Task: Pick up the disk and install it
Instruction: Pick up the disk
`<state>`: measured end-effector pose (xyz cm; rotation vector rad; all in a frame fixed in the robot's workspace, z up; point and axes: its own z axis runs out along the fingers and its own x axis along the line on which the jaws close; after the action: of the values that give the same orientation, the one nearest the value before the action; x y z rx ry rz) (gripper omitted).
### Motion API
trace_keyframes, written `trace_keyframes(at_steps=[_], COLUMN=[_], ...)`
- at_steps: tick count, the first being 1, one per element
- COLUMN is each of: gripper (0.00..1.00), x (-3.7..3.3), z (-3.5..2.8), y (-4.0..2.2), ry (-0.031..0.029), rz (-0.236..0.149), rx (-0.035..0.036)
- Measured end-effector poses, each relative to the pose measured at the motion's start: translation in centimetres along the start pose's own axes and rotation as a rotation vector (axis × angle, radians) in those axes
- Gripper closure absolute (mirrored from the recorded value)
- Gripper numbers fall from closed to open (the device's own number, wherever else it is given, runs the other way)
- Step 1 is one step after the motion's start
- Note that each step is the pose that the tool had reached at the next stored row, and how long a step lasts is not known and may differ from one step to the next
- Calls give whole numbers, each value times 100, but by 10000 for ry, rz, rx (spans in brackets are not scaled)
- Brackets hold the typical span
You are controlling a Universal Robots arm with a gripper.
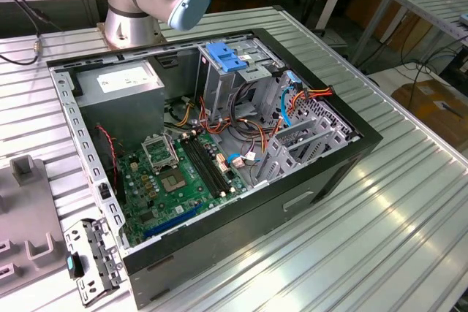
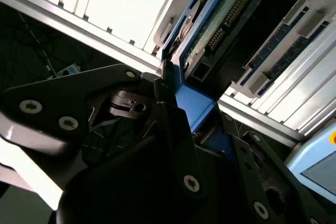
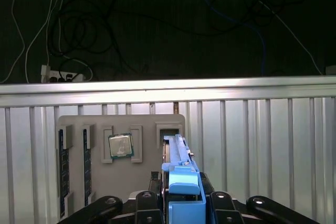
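Tool [image 3: 183,205] grips the blue carrier handle of the disk [image 3: 177,156], which stands on edge at the grey parts tray [image 3: 147,127], just beside the tray's processor chip [image 3: 121,146], the tray lying on the ribbed metal surface [image 3: 262,145]; whether the disk is clear of its tray slot, cannot tell.

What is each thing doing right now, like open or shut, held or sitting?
disk: held by its blue handle, far end at the grey tray's slot.
fingers: shut on the disk.
computer case: open, lying on its side, cover off.
processor chip: sitting in a pocket of the grey tray.
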<state>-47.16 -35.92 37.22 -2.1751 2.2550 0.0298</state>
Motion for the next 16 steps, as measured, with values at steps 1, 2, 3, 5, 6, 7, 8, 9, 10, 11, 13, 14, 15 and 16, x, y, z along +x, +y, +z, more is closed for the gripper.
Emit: trace_keyframes(at_steps=[1,2,3,5,6,7,8,9,10,11,13,14,15,16], gripper=[63,63,63,63,63,63,63,63,63,63,63,63,63,63], x=[0,0,0,-1,-1,-1,-1,-1,-1,-1,-1,-1,-2,-2], z=[-5,-9,-16,-28,-32,-38,-43,-49,-54,-61,-72,-80,-85,-90], y=[0,0,0,0,0,0,0,0,0,0,0,0,1,1], ry=[0,0,0,0,-1,0,0,0,0,0,0,0,0,0], rz=[0,0,0,0,0,0,0,0,0,0,0,0,0,0], rx=[1,0,-1,1,0,0,0,0,0,1,0,0,0,0])
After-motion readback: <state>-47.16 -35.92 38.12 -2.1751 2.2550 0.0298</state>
